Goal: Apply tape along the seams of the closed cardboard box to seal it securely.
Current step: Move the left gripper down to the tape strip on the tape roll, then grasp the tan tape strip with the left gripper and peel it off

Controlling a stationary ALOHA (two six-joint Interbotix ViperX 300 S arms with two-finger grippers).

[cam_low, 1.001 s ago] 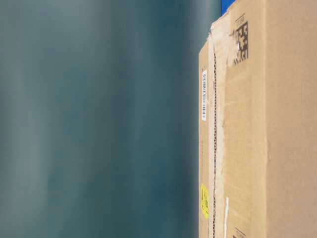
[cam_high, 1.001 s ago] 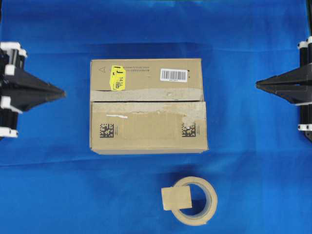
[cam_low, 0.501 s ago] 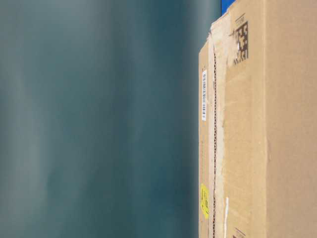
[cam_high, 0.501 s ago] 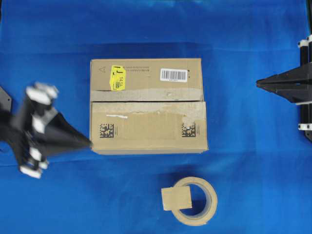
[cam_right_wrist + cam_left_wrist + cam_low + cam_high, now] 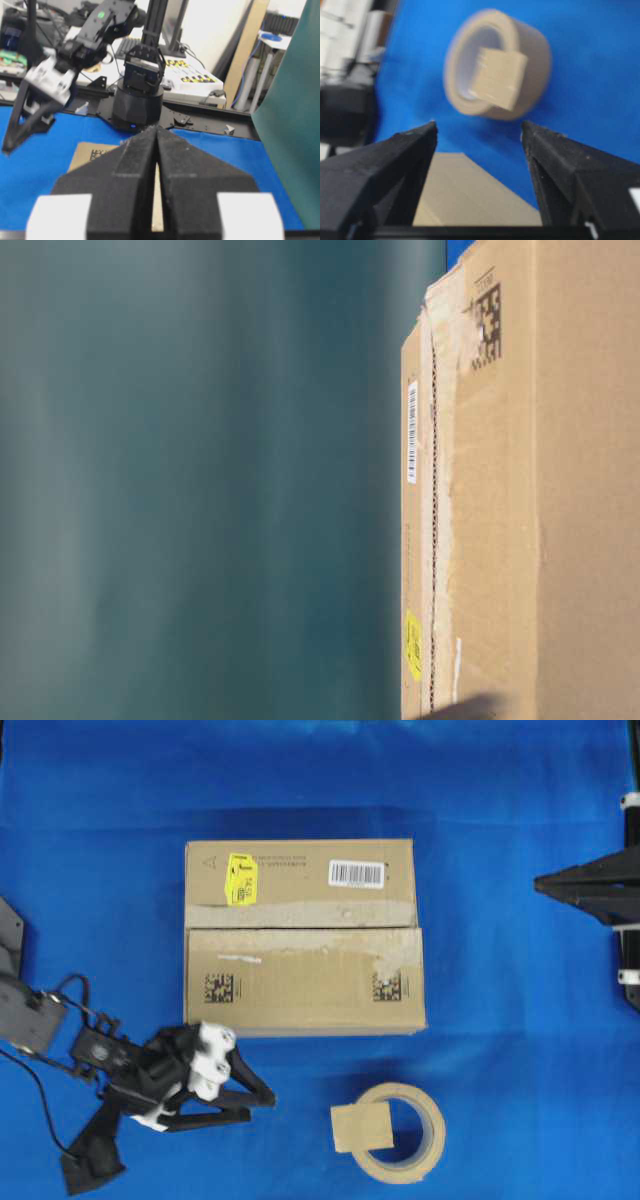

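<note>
Left gripper [image 5: 262, 1108]: fingers spread wide, nothing between them, over the blue cloth [image 5: 520, 1050] near its front-left, pointing at the tape roll [image 5: 402, 1132].
Right gripper [image 5: 540, 882]: fingers pressed together, empty, at the right edge.
Tape [image 5: 362, 1127]: flat square lying on the roll's left rim, near the front edge.
Cardboard box [image 5: 300, 995]: middle of the cloth, seam [image 5: 300, 928] untaped.

Cardboard box [image 5: 305, 935]: matt brown card; seams [image 5: 300, 927] edged with pale, rough, torn paper. Tape [image 5: 362, 1127]: smooth tan film. Table cover [image 5: 520, 1020]: matt blue cloth.

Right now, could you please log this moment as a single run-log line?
left gripper: open, facing tape | right gripper: shut, parked | cardboard box: seams untaped
</note>
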